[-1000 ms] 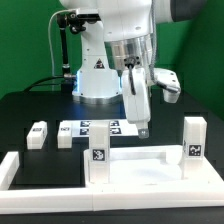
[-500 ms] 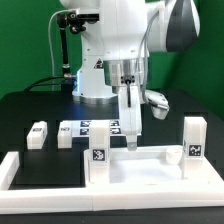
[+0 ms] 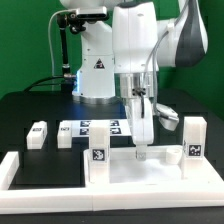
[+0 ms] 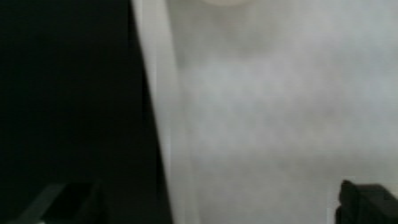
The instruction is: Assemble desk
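Note:
The desk's white panel (image 3: 150,172) lies near the front of the black table. A tagged leg post (image 3: 98,160) stands upright at its corner on the exterior view's left, and a second one (image 3: 193,139) at its right end. Two more leg posts (image 3: 38,134) (image 3: 66,135) lie loose further left. My gripper (image 3: 140,152) points straight down, its tips at the panel's rear edge. In the wrist view the blurred white panel (image 4: 267,110) fills most of the picture. The gripper (image 4: 205,205) is open, one dark fingertip (image 4: 365,196) over the panel and the other over the black table, nothing held.
The marker board (image 3: 92,127) lies flat behind the panel, close to the loose posts. A long white border bar (image 3: 40,188) runs along the table's front and turns back at the left corner. The robot base (image 3: 95,75) stands at the rear.
The arm has come down, bringing the open fingers from above the marker board's end to the panel's rear edge. The parts have not moved.

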